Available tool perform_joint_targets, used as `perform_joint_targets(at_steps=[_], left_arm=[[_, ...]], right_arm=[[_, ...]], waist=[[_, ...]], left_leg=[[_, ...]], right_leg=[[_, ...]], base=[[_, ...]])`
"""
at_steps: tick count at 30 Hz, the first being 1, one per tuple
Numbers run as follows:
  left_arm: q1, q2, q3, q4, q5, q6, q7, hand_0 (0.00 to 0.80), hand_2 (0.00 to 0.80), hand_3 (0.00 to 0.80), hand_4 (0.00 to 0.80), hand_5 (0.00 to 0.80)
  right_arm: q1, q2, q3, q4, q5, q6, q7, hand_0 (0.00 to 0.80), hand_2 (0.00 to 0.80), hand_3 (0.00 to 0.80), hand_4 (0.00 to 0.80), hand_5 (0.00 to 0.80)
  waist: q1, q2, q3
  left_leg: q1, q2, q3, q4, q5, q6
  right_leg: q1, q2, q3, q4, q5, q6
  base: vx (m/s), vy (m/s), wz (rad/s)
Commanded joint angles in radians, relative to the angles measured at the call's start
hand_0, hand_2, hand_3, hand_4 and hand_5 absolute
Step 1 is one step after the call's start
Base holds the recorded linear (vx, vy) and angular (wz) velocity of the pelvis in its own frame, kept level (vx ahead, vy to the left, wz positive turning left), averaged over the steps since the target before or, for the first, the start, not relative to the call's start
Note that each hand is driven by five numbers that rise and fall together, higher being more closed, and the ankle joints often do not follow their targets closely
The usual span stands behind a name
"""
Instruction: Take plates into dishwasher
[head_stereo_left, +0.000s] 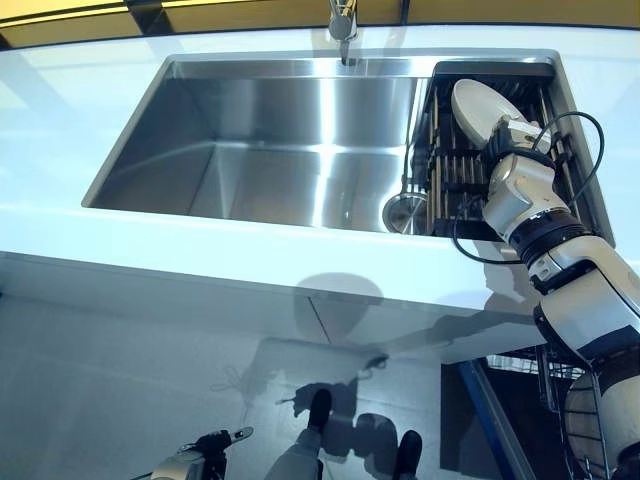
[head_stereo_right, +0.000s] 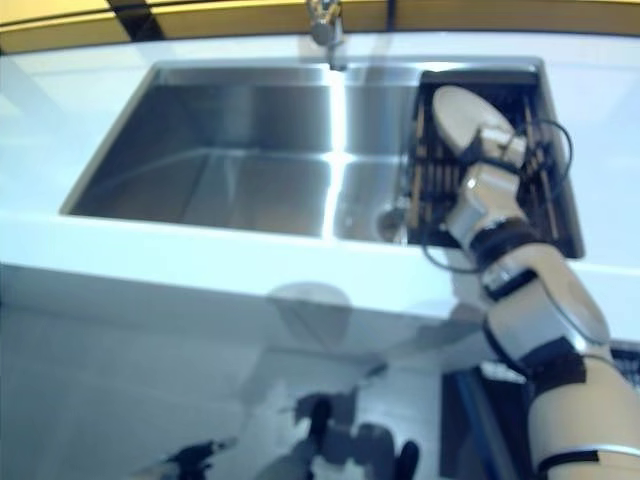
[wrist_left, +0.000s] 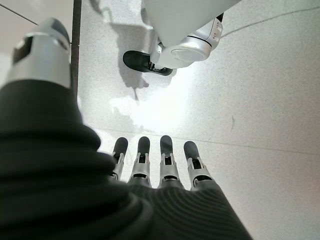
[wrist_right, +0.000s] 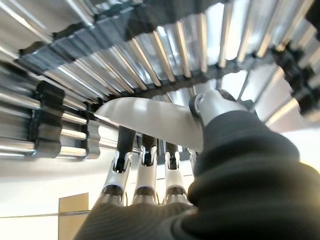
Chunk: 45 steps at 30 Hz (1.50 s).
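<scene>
White plate (head_stereo_left: 478, 108) tilted in dish rack (head_stereo_left: 455, 170) at sink's (head_stereo_left: 280, 150) right end. R hand (wrist_right: 150, 175) pinches plate edge, fingers behind, thumb in front. Rack tines close around plate on both sides. Faucet (head_stereo_left: 342, 25) at sink's far rim; drain (head_stereo_left: 405, 212) just beside rack. L hand (wrist_left: 150, 170) low over floor, fingers straight, empty.
</scene>
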Motion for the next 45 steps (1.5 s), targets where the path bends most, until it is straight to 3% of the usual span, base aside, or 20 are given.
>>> perform_joint_targets(at_steps=[1, 15, 25, 36, 45], left_arm=[[-0.002, 0.025, -0.050, 0.037, 0.020, 0.012, -0.004, 0.000, 0.000, 0.000, 0.000, 0.000], [0.027, 0.042, 0.004, 0.037, 0.030, 0.085, 0.039, 0.000, 0.000, 0.000, 0.000, 0.000], [0.035, 0.037, 0.008, 0.059, 0.059, 0.102, 0.047, 0.000, 0.000, 0.000, 0.000, 0.000], [0.059, 0.031, -0.002, 0.087, 0.087, 0.109, 0.051, 0.000, 0.000, 0.000, 0.000, 0.000], [0.075, 0.034, 0.001, 0.097, 0.098, 0.094, 0.056, 0.000, 0.000, 0.000, 0.000, 0.000]], right_arm=[[-0.039, -0.095, 0.023, -0.030, 0.099, -0.041, -0.029, 0.800, 0.800, 0.800, 0.800, 0.800], [0.100, -0.172, -0.141, -0.213, 0.410, -0.135, 0.149, 0.800, 0.800, 0.800, 0.800, 0.800], [0.183, -0.179, -0.243, -0.290, 0.614, -0.104, 0.228, 0.800, 0.800, 0.800, 0.800, 0.800], [0.260, -0.161, -0.359, -0.351, 0.885, -0.079, 0.182, 0.800, 0.800, 0.800, 0.800, 0.800], [0.266, -0.217, -0.395, -0.379, 0.942, -0.057, 0.137, 0.800, 0.800, 0.800, 0.800, 0.800]], waist=[[-0.029, -0.059, -0.056], [-0.087, -0.107, -0.141], [-0.115, -0.131, -0.204], [-0.142, -0.149, -0.276], [-0.164, -0.163, -0.307]], left_leg=[[0.051, -0.025, 0.049, -0.004, -0.088, 0.011], [0.157, -0.007, 0.078, 0.000, -0.123, 0.010], [0.220, 0.000, 0.093, 0.000, -0.146, 0.012], [0.274, 0.006, 0.115, -0.004, -0.168, 0.013], [0.289, 0.011, 0.132, -0.004, -0.176, 0.011]], right_leg=[[-0.077, -0.041, 0.012, 0.043, 0.031, 0.021], [0.025, -0.031, 0.055, 0.023, 0.022, 0.021], [0.087, -0.027, 0.083, 0.012, 0.012, 0.023], [0.133, -0.016, 0.116, -0.002, 0.005, 0.026], [0.139, -0.007, 0.139, -0.004, 0.003, 0.029]], base=[[0.047, -0.006, 0.00], [0.089, -0.020, -0.08], [0.092, -0.015, -0.09], [0.077, -0.012, -0.08], [0.019, -0.017, -0.07]])
